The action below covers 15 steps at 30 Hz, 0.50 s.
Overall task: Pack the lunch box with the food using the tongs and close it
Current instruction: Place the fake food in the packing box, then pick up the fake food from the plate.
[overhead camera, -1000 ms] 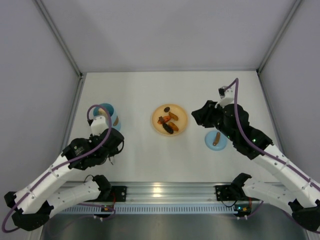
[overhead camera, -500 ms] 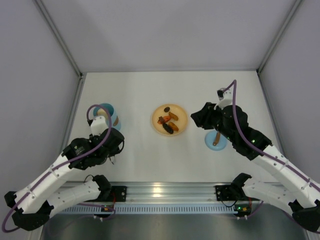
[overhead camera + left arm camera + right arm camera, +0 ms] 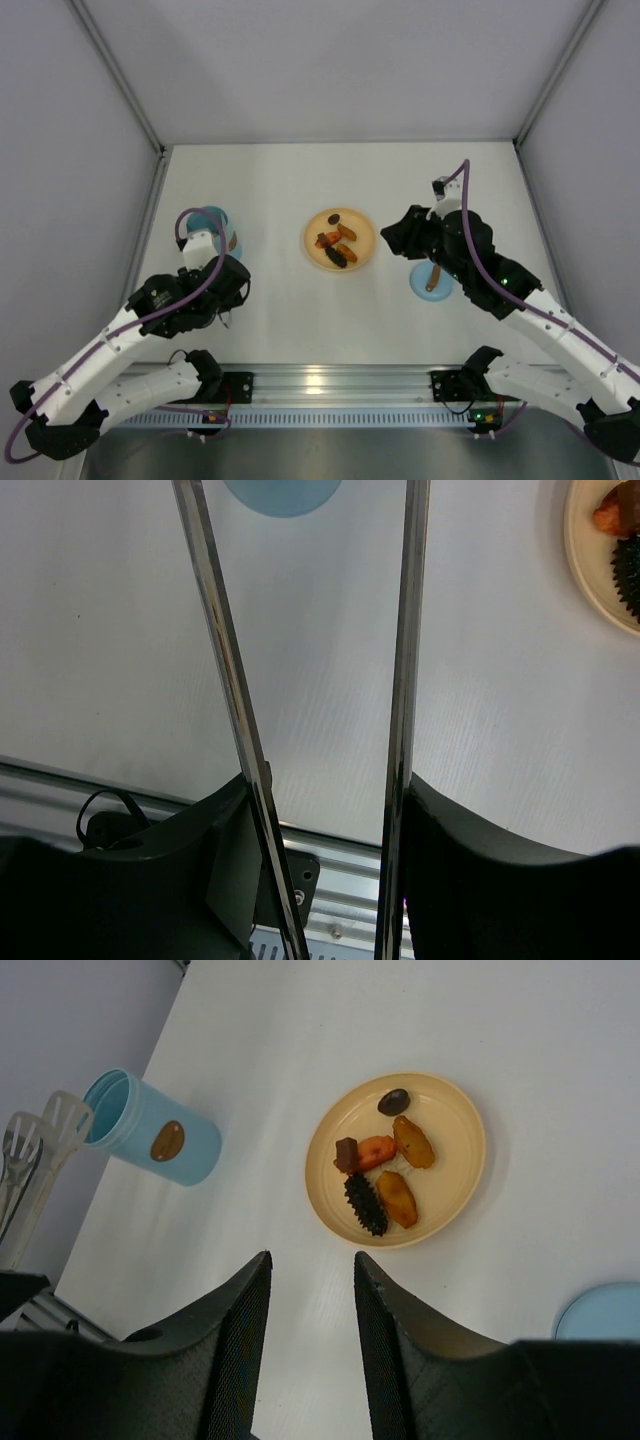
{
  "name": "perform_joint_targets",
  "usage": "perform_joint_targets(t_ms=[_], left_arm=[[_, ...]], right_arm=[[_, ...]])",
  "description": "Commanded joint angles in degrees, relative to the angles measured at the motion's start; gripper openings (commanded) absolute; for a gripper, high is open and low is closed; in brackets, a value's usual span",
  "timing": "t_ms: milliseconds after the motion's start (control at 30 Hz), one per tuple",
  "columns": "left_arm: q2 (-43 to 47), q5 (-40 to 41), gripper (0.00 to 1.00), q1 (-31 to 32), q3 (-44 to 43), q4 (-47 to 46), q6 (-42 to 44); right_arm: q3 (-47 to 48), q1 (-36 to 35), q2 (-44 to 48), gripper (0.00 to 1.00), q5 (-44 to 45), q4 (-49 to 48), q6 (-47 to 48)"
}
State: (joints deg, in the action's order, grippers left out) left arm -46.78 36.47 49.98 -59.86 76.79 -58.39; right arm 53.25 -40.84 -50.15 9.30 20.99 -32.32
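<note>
Fingers (image 3: 160, 870) of the left hand (image 3: 325, 805) press on the tongs (image 3: 225, 670), partly closed, so the two silver arms stand spread with tips pointing ahead at the lunch box (image 3: 283, 492). Food (image 3: 375, 1150) lies on the orange plate (image 3: 450, 1150) to the right of those tips, so the long axis must likely swing rightward. Right hand (image 3: 310, 1260) hovers open and empty, nearer the plate but without the tool.

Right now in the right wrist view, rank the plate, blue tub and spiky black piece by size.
1. Orange plate, largest.
2. light blue lunch box.
3. spiky black food piece, smallest by far.
</note>
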Motion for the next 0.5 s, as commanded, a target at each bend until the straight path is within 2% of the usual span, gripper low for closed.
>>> perform_joint_targets(t_ms=[0, 333, 467], left_arm=[[-0.15, 1.06, 0.55, 0.12, -2.54, 9.43, -0.06], [-6.56, 3.61, 0.55, 0.03, -12.73, 8.72, 4.51], [-8.58, 2.47, 0.54, 0.03, -15.81, 5.66, 8.2]], right_arm=[[1.76, -0.73, -0.56, 0.39, -0.51, -2.1, 0.67], [5.01, -0.73, -1.71, 0.38, 0.01, -0.69, 1.64], [5.98, -0.73, -1.27, 0.38, 1.07, 0.45, 2.25]])
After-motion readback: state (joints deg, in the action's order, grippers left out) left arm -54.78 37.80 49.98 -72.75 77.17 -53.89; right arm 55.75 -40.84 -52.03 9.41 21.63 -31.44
